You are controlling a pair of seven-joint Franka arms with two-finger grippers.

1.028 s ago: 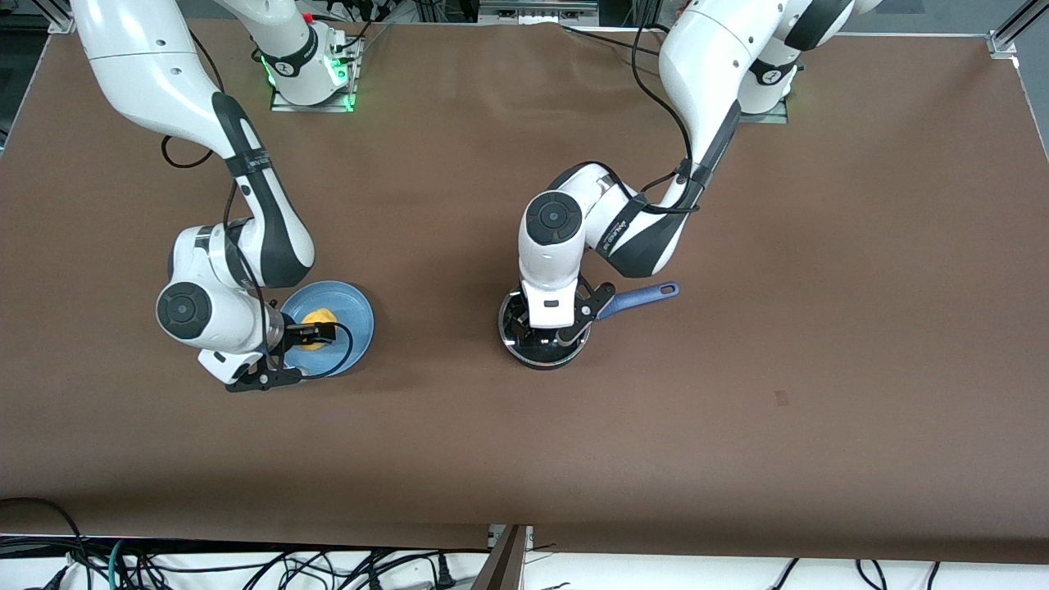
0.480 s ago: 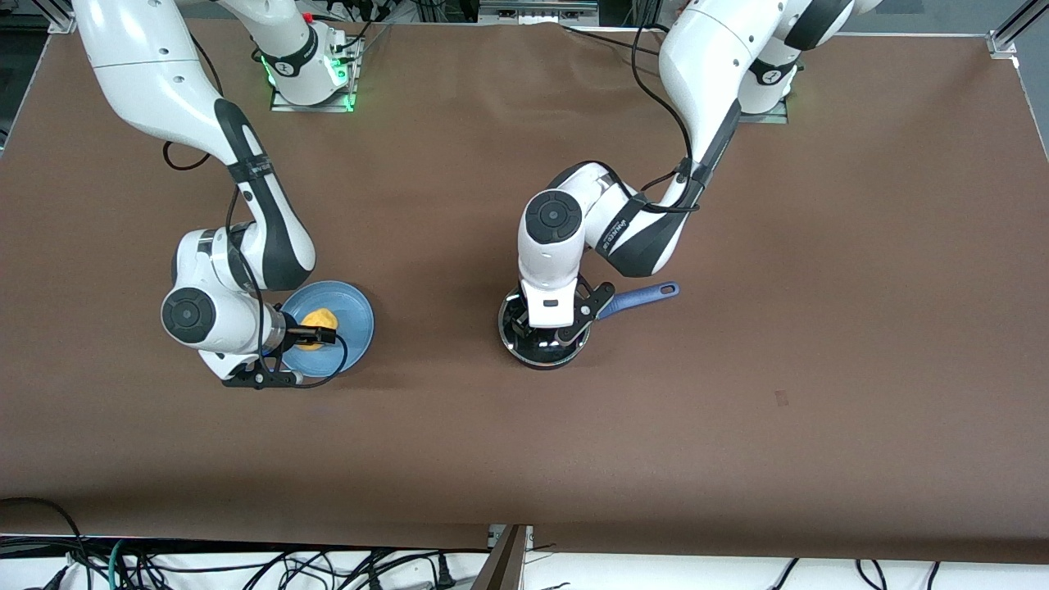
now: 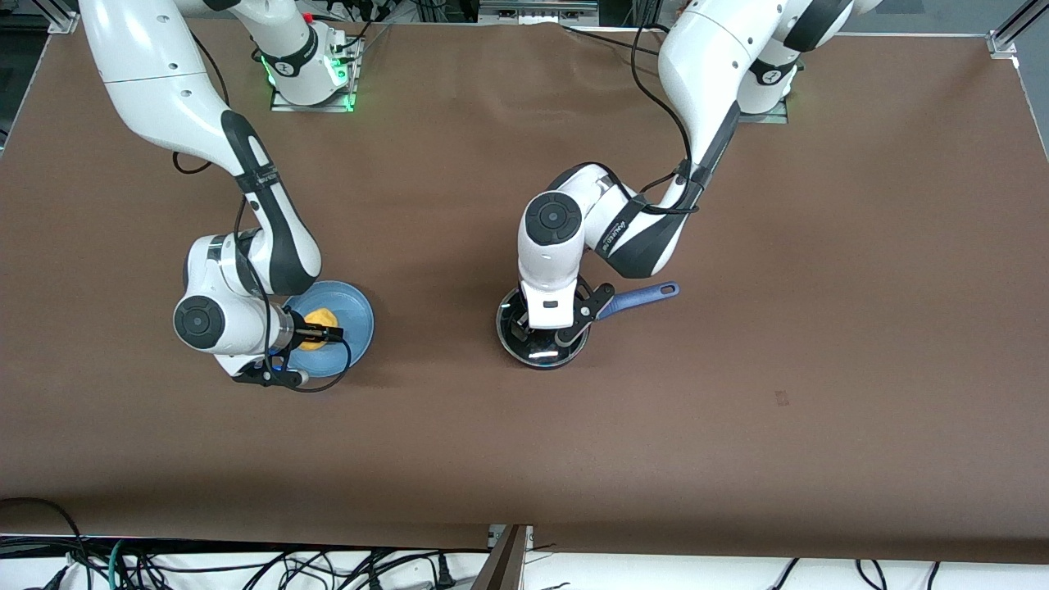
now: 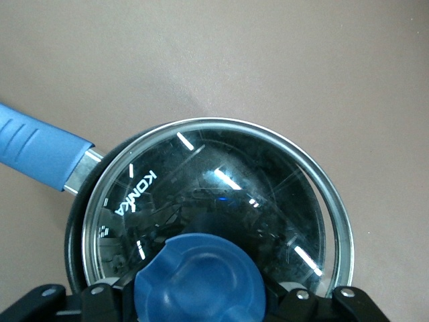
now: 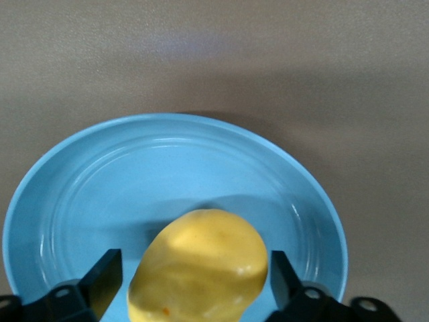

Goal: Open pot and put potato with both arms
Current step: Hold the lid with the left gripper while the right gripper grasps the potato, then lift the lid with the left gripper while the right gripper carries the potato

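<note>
The black pot stands mid-table with its blue handle toward the left arm's end. Its glass lid lies on it. My left gripper is straight over the lid, and its jaws are closed on the blue knob. The yellow potato lies on a light-blue plate toward the right arm's end. My right gripper is low over the plate. It is open, with one finger on each side of the potato and narrow gaps showing.
The brown table spreads all round the pot and the plate. Black cables hang from both wrists, and one loops over the plate's near edge. More cables lie past the table's near edge.
My right wrist has shifted a little toward the plate and the left arm's end, settling the fingers about the potato. My left gripper has stayed on the lid knob.
</note>
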